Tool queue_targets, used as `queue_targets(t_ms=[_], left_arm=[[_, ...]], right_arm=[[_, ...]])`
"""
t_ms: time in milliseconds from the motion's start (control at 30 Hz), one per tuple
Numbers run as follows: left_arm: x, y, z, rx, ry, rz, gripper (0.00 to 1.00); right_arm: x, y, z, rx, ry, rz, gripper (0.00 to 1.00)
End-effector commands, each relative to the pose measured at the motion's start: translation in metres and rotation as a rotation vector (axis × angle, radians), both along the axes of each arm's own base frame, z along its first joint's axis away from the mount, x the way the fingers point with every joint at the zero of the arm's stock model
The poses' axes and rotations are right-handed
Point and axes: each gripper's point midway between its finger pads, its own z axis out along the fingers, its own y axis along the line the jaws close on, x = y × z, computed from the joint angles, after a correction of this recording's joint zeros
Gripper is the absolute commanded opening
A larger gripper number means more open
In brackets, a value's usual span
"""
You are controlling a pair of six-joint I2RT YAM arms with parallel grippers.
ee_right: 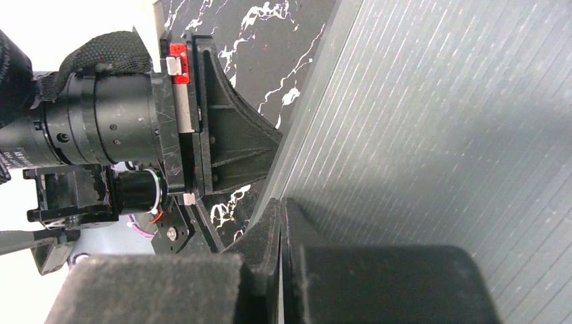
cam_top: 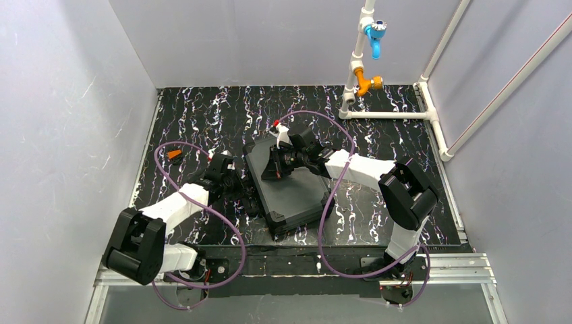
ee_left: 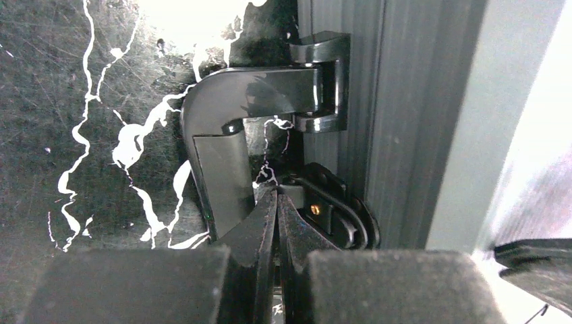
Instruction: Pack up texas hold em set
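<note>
The hard case is seen closed and lying flat near the middle of the worktop, turned at a slant to the worktop's edges. It is black to dark grey, rectangular with rounded corners, and its lid is covered in fine parallel ribs (best seen from the right wrist). A smooth, paler band is shown running along the lid's rim.

On the case's left side a glossy black carrying handle is seen, hinged to the ribbed side wall and curving out over the marbled surface. The left tool is held right at that side, just below the handle, with its fingers pressed together and nothing visible between them. From above, the left tool is placed against the case's left edge.

The right tool is set over the far left part of the lid. Its fingers are likewise pressed together, tips at the lid's rim, with nothing pinched.

A small orange piece is spotted on the worktop, well apart from the case to the far left; its shape cannot be told.
</note>
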Motion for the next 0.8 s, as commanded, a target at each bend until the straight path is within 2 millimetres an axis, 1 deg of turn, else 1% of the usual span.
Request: queue_targets(t_ms=[0, 200, 567, 767], left_arm=[[-0.004, 0.004, -0.008, 0.031, 0.027, -0.002, 0.0], [-0.004, 0.002, -0.014, 0.029, 0.037, -0.007, 0.0], [0.0, -0.003, -0.016, 0.015, 0.047, -0.02, 0.0], [-0.003, -0.006, -0.025, 0.012, 0.067, -0.02, 0.0]], right_arm=[[-0.059, -0.09, -0.137, -0.505, 0.248, -0.005, 0.01], [-0.059, -0.091, -0.138, -0.508, 0.251, -0.004, 0.01], [-0.059, -0.092, -0.14, -0.513, 0.254, -0.004, 0.01], [-0.06, -0.091, -0.143, -0.515, 0.256, -0.001, 0.01]])
